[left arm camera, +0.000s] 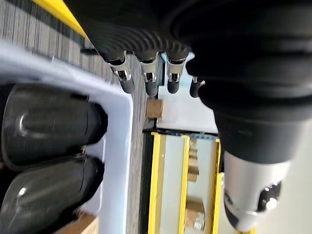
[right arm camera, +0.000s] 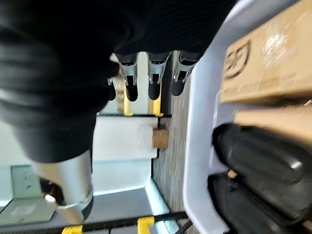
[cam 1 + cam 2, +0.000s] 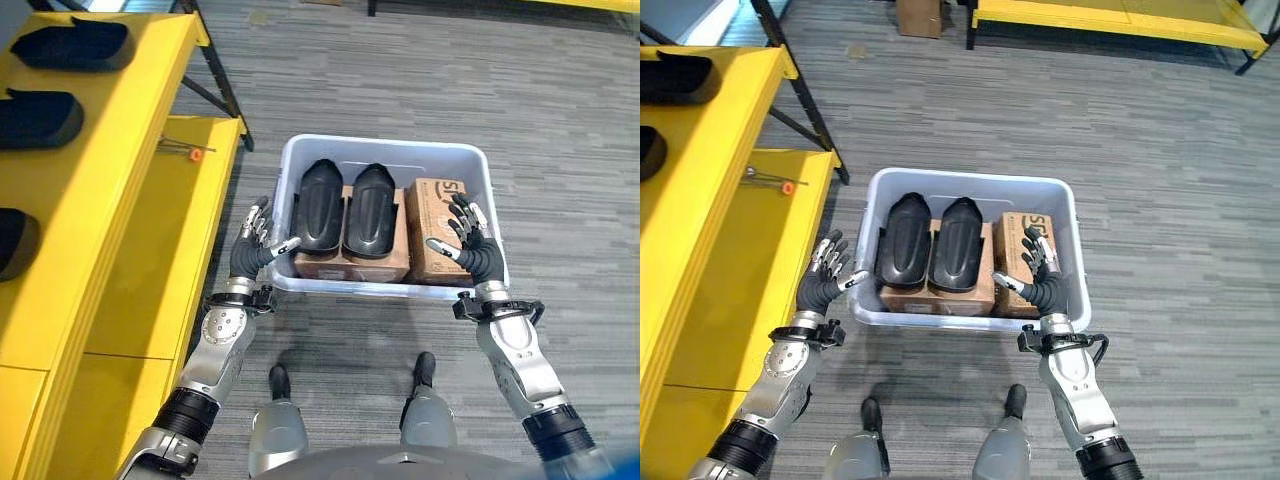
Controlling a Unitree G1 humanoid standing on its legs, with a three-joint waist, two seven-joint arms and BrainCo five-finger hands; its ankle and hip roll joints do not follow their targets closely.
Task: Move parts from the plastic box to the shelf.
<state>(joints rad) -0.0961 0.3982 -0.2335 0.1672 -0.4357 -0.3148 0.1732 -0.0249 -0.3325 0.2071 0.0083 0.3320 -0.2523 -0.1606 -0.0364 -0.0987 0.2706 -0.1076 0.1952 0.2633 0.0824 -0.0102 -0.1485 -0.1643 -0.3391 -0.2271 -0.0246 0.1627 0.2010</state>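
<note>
Box [image 3: 385, 152]: pale plastic, stood on the grey floor [image 3: 420, 70] directly ahead, between the two hands.

Contents: two black parts, left part [image 3: 320, 206] and right part [image 3: 373, 209], lying side by side on a flat carton [image 3: 350, 262]; an upright carton [image 3: 436, 228] filled the box's right end. Each part's long axis ran away from the robot, near end to far end.

Left hand [image 3: 256, 243]: fingers spread and relaxed, grasping nothing, set just outside the box's left wall near the front corner (thumb reaching toward the rim; contact could not be told).

Right hand [image 3: 470, 240]: fingers spread, released, empty, held above the box's right front corner and over the upright carton.

Shelf [image 3: 120, 130]: yellow, on the robot's left, already carrying three similar black parts, one at the far end [image 3: 72, 44], one beside it [image 3: 38, 118], one nearer [image 3: 14, 240]; a small orange-tipped tool [image 3: 190, 152] lay on its lower tier.

Judgement: parts lay inward of both hands, to the right of the left hand and left of the right; the left hand was nearer the left part and also nearer the shelf.
</note>
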